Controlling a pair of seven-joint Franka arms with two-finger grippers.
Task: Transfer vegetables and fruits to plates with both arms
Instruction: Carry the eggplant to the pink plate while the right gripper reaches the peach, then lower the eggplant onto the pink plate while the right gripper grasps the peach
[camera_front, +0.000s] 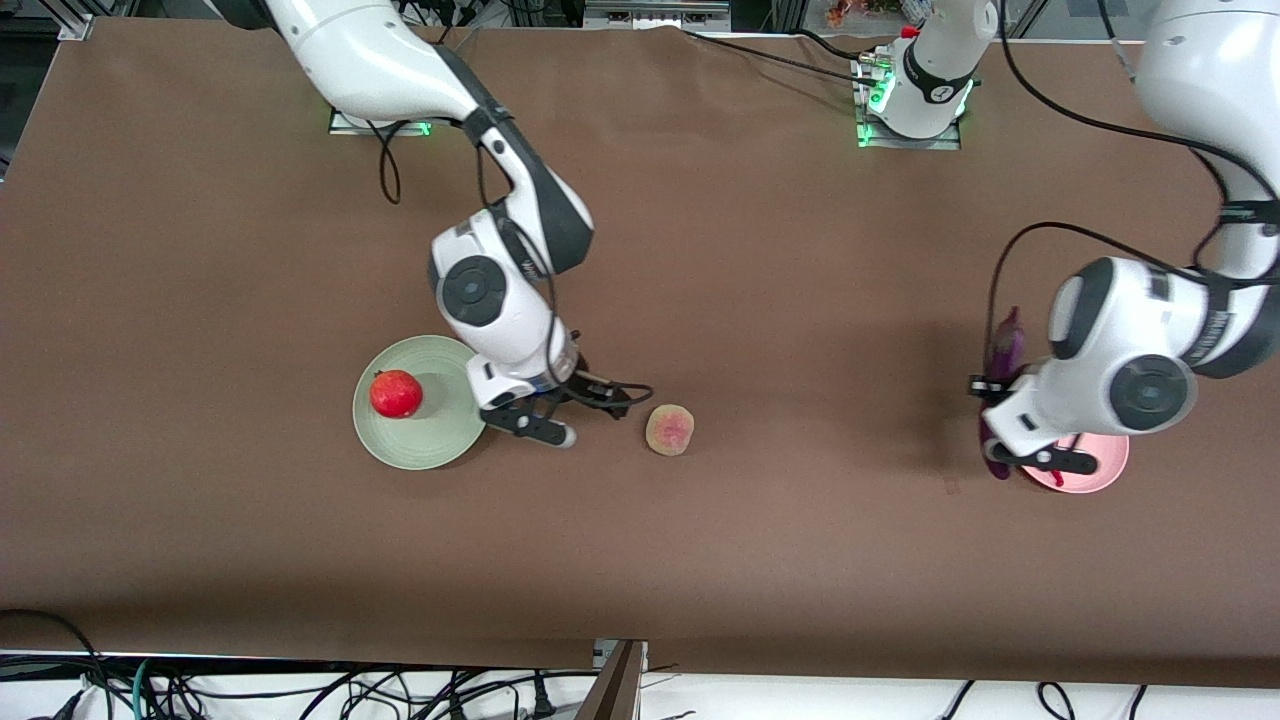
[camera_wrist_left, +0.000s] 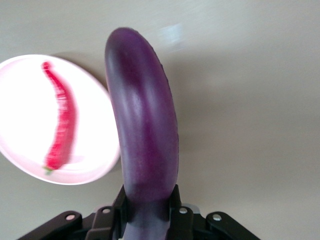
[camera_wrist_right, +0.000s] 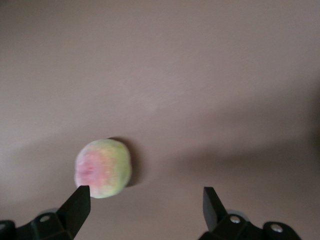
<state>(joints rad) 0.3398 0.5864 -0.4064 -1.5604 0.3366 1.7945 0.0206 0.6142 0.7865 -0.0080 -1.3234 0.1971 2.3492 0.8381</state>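
My left gripper (camera_front: 995, 400) is shut on the purple eggplant (camera_front: 1008, 345) and holds it over the table beside the pink plate (camera_front: 1100, 478). In the left wrist view the eggplant (camera_wrist_left: 145, 130) sticks out from between the fingers of the left gripper (camera_wrist_left: 148, 205), and the red chili (camera_wrist_left: 62, 120) lies on the pink plate (camera_wrist_left: 20, 115). My right gripper (camera_front: 590, 418) is open and empty, above the table between the pale green plate (camera_front: 420, 440) and the peach (camera_front: 670, 430). The pomegranate (camera_front: 396, 393) sits on the green plate. In the right wrist view the peach (camera_wrist_right: 103, 167) lies just off one finger of the right gripper (camera_wrist_right: 146, 200).
The brown table (camera_front: 780, 300) stretches wide between the two plates. Cables (camera_front: 200, 690) hang past the table edge nearest the front camera. The arm bases (camera_front: 915, 100) stand along the edge farthest from that camera.
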